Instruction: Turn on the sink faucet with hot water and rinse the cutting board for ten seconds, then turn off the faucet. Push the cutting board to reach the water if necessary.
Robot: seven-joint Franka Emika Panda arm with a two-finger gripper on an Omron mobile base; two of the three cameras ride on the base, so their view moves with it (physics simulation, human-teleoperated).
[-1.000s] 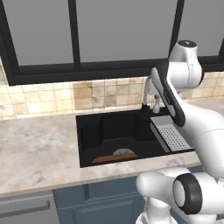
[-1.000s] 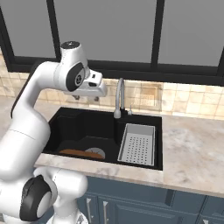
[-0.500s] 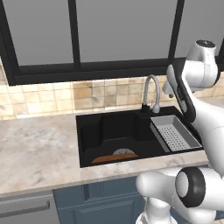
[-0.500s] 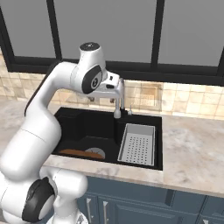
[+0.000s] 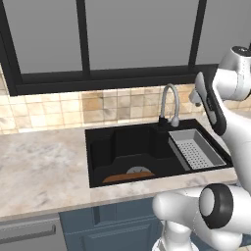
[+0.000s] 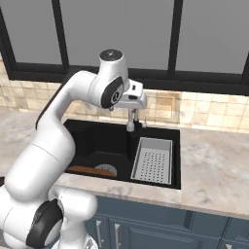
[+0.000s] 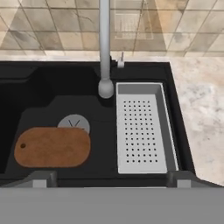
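My pincer (image 7: 109, 178) hangs high over the sink's (image 7: 48, 83) front edge; fingertips (image 7: 41, 178) set wide apart, open, gripping nothing. Nearest below: cutting board (image 7: 52, 147) flat on the basin floor, front left, partly over the grey drain disc (image 7: 74, 123). Strainer tray (image 7: 141, 131) sits in the right part of the basin. Beyond, the sink faucet (image 7: 104, 48) rises at the back rim, spout end over the basin, small lever (image 7: 120, 60) just beside it. Tiled wall (image 7: 52, 26) behind.

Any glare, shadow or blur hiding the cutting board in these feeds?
Hand view: no glare, the cutting board is sharp and evenly lit. Left base view: the sink wall hides most of it. Right base view: slightly soft, board a thin sliver.
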